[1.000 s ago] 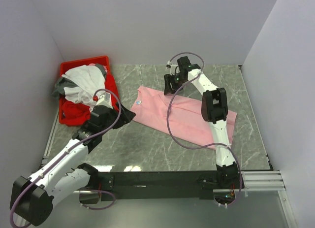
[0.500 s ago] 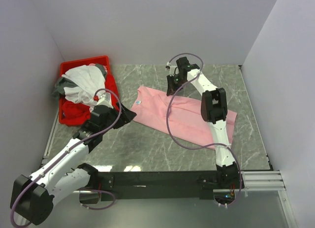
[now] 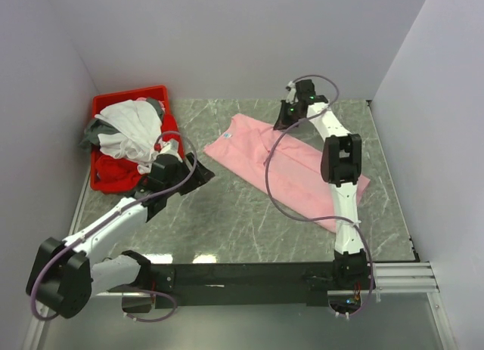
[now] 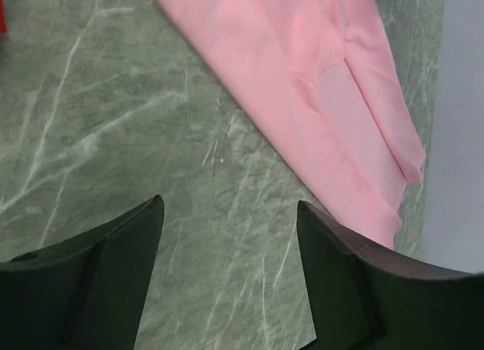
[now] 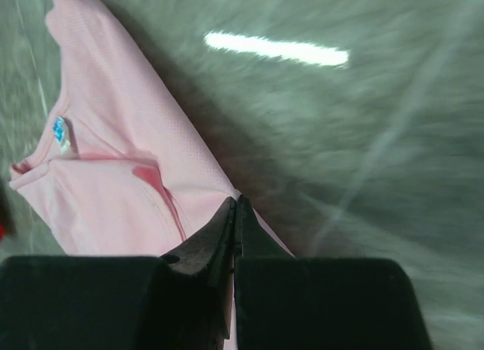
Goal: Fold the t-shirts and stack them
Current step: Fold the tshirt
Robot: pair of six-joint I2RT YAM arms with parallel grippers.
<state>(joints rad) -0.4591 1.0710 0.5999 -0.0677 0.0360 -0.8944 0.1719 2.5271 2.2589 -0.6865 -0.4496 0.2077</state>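
A light pink t-shirt (image 3: 249,146) lies spread across the marble table, running from the middle toward the right. My right gripper (image 3: 283,123) is shut on its far edge; the wrist view shows the fabric (image 5: 113,161) pinched at the closed tips (image 5: 236,199), with the blue neck label (image 5: 60,133) to the left. My left gripper (image 3: 198,172) stands open just left of the shirt. Between its fingers (image 4: 229,204) only bare table shows, with the pink t-shirt (image 4: 302,63) beyond. White (image 3: 132,127), grey (image 3: 94,131) and red (image 3: 113,172) t-shirts are heaped at the back left.
A red plastic bin (image 3: 128,93) holds that heap, against the left wall. White walls close off the back and both sides. The arm bases and a black rail (image 3: 242,274) line the near edge.
My right gripper has shut on the shirt's far edge and moved back and right, dragging the shirt that way. The left arm has swung a little to the right, still open.
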